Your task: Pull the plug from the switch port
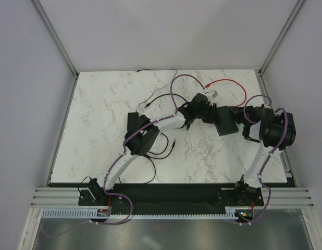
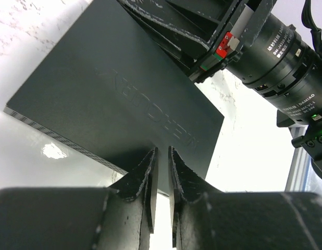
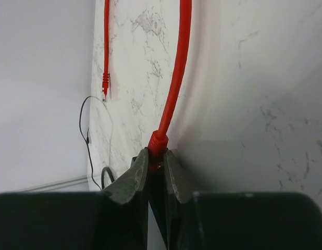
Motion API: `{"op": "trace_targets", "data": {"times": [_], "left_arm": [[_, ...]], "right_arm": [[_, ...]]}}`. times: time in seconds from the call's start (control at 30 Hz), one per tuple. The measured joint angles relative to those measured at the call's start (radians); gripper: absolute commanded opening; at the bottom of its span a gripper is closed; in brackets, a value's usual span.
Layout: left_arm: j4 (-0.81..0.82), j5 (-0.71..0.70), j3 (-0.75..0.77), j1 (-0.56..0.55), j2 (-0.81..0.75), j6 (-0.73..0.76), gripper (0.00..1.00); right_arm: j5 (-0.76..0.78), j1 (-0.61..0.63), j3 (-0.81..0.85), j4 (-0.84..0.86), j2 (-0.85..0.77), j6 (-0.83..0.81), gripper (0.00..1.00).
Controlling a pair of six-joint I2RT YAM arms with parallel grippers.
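The switch point(image 1: 227, 128) is a flat matte-black box at the table's centre right. It fills the left wrist view point(image 2: 114, 94). My left gripper point(image 1: 215, 117) point(image 2: 162, 152) is shut beside its near edge. My right gripper point(image 1: 239, 109) point(image 3: 156, 156) is at the box's far edge, shut on the red plug point(image 3: 159, 141). The red cable point(image 3: 176, 78) point(image 1: 243, 89) runs away from the plug over the table. Its loose end point(image 3: 105, 83) lies free. The switch port is hidden behind the right fingers, so I cannot tell whether the plug sits in it.
A black joint motor sits left of centre on the left arm. Thin black cables point(image 1: 156, 95) point(image 1: 167, 149) trail across the marble table point(image 1: 98, 130). The right arm's wrist motor point(image 2: 286, 57) hangs beside the switch. Grey walls enclose the table.
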Motion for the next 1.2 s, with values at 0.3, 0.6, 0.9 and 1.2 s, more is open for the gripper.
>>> {"op": "trace_targets", "data": {"times": [0.3,0.6,0.9,1.2], "left_arm": [[-0.016,-0.027,0.0,-0.002,0.0,-0.062,0.19],[-0.031,-0.043,0.008,-0.005,0.0,-0.072,0.19],[-0.043,-0.05,0.014,-0.005,0.0,-0.074,0.18],[-0.046,-0.052,0.015,-0.005,0.0,-0.073,0.18]], "right_arm": [[0.01,0.005,0.026,-0.039,0.002,0.011,0.0],[0.063,0.01,0.001,0.039,0.019,0.08,0.0],[0.063,0.002,-0.015,0.154,0.067,0.176,0.0],[0.164,-0.014,-0.011,-0.139,-0.204,-0.068,0.0]]}}
